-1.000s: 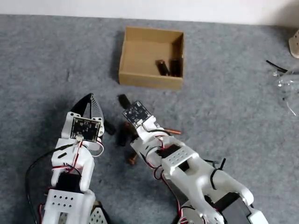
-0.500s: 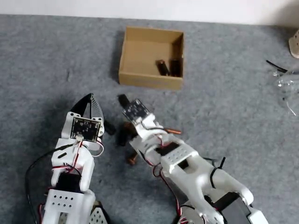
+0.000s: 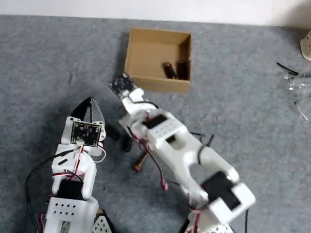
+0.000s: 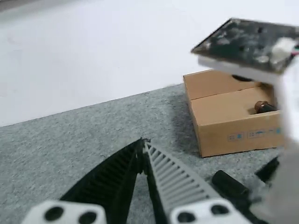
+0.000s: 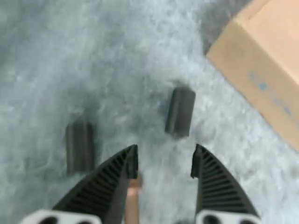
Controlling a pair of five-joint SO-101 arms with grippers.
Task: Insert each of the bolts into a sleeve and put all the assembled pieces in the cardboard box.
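The cardboard box [image 3: 146, 56] stands at the back with two assembled pieces [image 3: 175, 70] lying inside. Two black sleeves [image 5: 180, 112] [image 5: 79, 147] lie on the carpet just past my right gripper [image 5: 163, 161], which is open and holds nothing. A copper bolt [image 5: 133, 200] lies under one of its fingers. From above, a sleeve [image 3: 126, 143] and a bolt [image 3: 141, 161] lie between the arms. The left gripper [image 4: 142, 142] is shut and empty, hovering left of the sleeves [image 4: 229, 184], with the box [image 4: 233, 114] beyond.
Grey carpet [image 3: 243, 97] covers the table. The right arm's camera board [image 3: 121, 85] sits close to the box's near left corner. Clear plastic bits and black wires [image 3: 294, 80] lie at the far right edge.
The right arm has swung left and forward, so its wrist is now near the box's front left corner. The left arm has hardly moved.
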